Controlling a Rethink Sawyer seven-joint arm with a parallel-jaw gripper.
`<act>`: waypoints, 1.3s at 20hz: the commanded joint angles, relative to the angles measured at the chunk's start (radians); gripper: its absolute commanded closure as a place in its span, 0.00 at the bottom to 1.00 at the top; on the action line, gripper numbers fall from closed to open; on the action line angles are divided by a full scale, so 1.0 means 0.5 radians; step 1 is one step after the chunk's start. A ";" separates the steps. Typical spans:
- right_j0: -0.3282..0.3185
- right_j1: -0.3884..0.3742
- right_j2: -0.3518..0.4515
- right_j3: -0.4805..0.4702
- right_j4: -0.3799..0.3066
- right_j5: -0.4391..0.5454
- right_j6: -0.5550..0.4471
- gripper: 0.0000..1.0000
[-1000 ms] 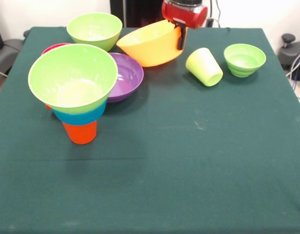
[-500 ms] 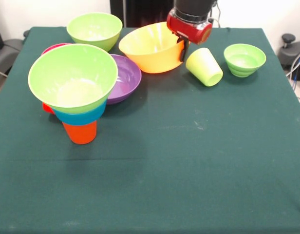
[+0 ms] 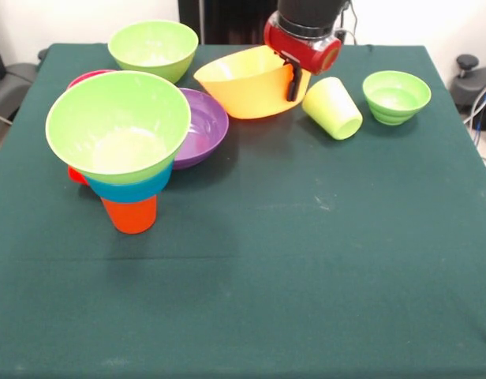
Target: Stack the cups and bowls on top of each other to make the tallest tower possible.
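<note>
At the surface's (image 3: pixel 306 260) far side, the yellow bowl (image 3: pixel 247 83) tilts between the purple bowl (image 3: pixel 200 126) and toppled lime green cup (image 3: pixel 331 108); the end effector (image 3: pixel 291 75) grips its rim.

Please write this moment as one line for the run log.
gripper: shut on yellow bowl rim | bowl: tilted | tower: orange cup, blue bowl, green bowl | lime cup: on its side

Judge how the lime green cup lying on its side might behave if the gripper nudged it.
The lime green cup lies tipped on the tablecloth, so it would probably roll. Being tapered, it would likely curve rather than run straight. Its smooth plastic wall looks light and may slip from a loose grip.
</note>
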 commanded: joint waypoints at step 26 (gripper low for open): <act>0.166 -0.088 -0.223 -0.690 0.175 1.193 0.657 1.00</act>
